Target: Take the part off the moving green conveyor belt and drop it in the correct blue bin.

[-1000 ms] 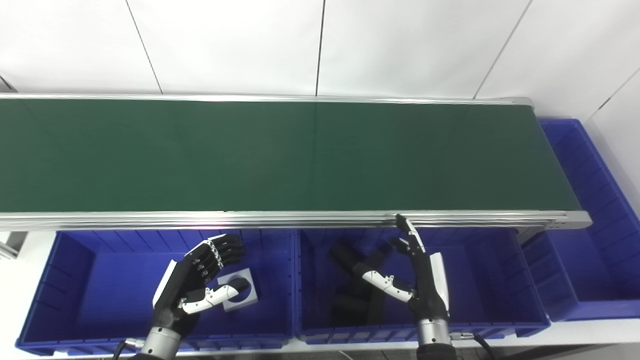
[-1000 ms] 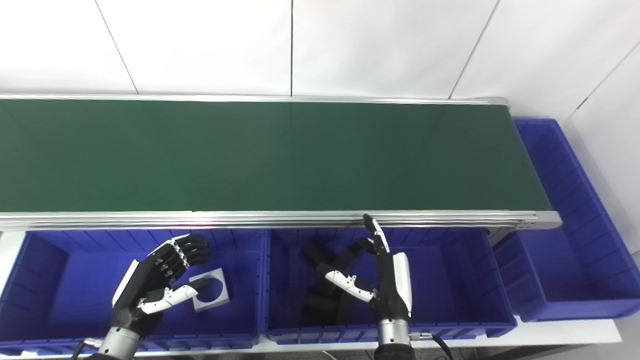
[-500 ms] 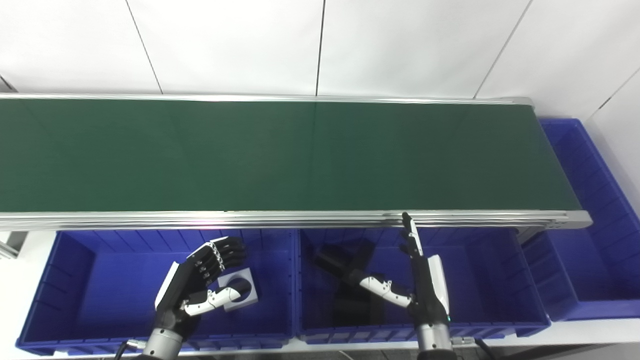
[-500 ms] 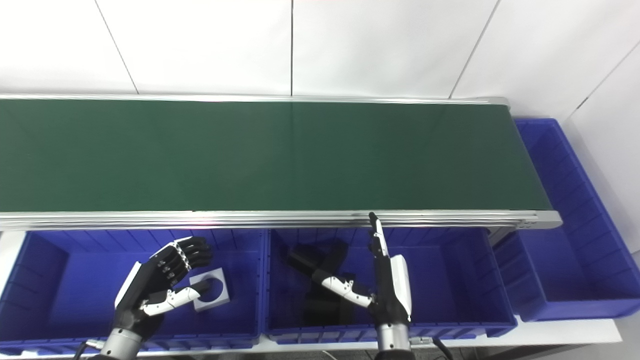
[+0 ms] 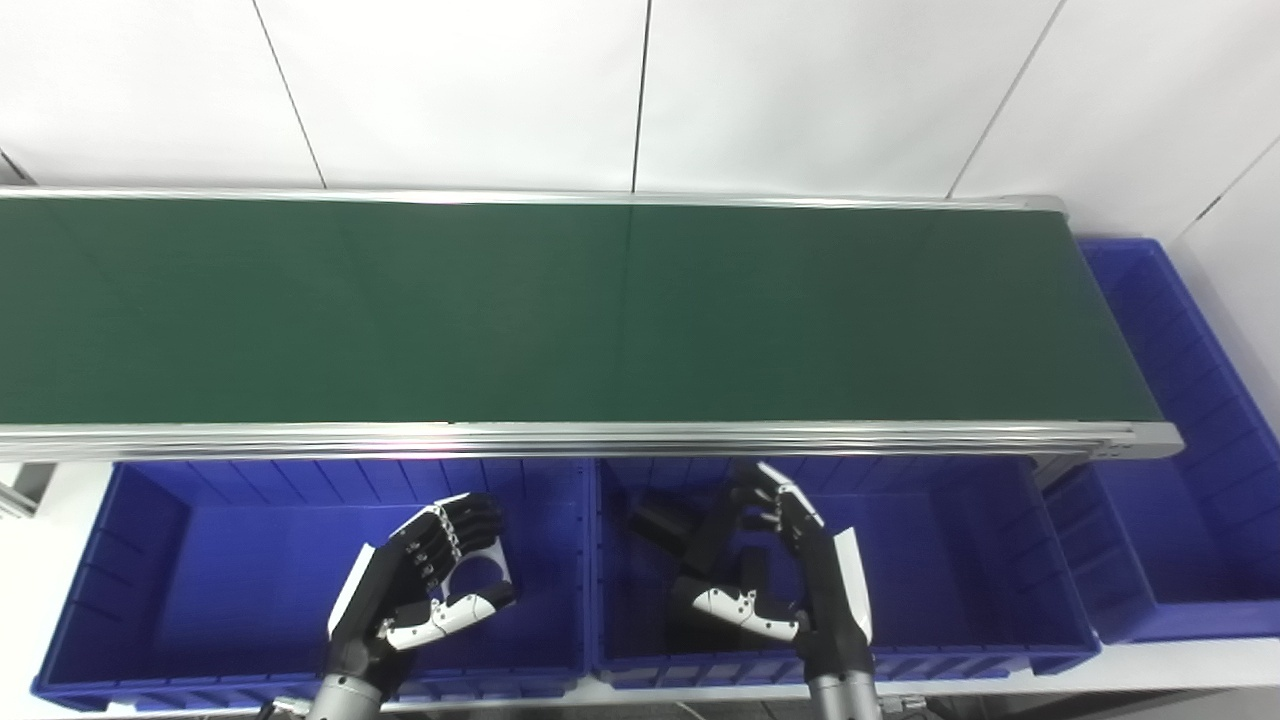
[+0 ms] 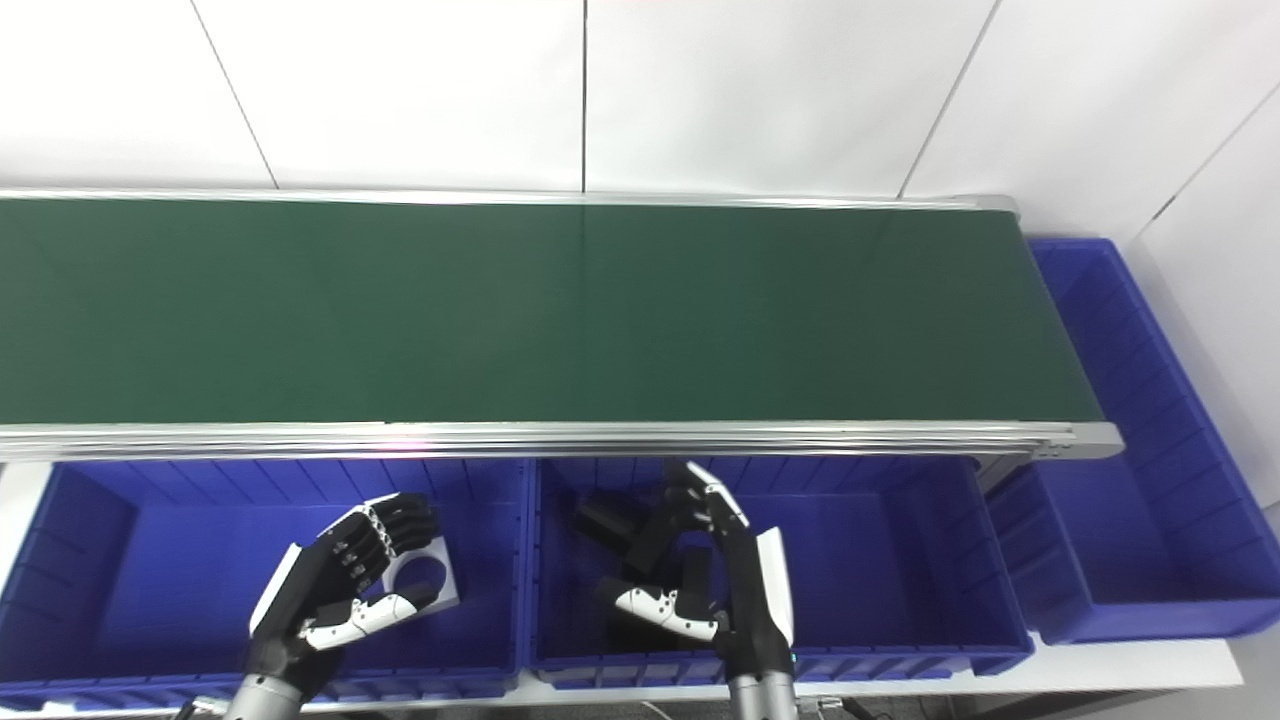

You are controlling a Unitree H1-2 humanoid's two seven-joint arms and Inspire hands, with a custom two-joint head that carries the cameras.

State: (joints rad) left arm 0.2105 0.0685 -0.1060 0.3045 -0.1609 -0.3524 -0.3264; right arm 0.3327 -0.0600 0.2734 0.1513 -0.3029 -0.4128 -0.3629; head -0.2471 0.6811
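Note:
The green conveyor belt (image 5: pixel 600 310) carries no part. My left hand (image 5: pixel 420 585) hangs over the left blue bin (image 5: pixel 150 560), fingers half curled and apart from the thumb, holding nothing. A grey square part with a round hole (image 6: pixel 432 577) lies in that bin, partly hidden behind the hand. My right hand (image 5: pixel 790 570) is over the middle blue bin (image 5: pixel 960 560), fingers bent toward the thumb, holding nothing. Several black parts (image 5: pixel 690 530) lie in that bin just left of and under the hand.
A third blue bin (image 5: pixel 1200 520) stands at the belt's right end. The belt's aluminium front rail (image 5: pixel 600 438) runs just above the two front bins. A white tiled wall is behind the belt.
My right hand's fingers have curled in from straight, and the hand has dropped lower over the middle bin. The black parts have shifted in the bin. My left hand has drifted right over the grey part.

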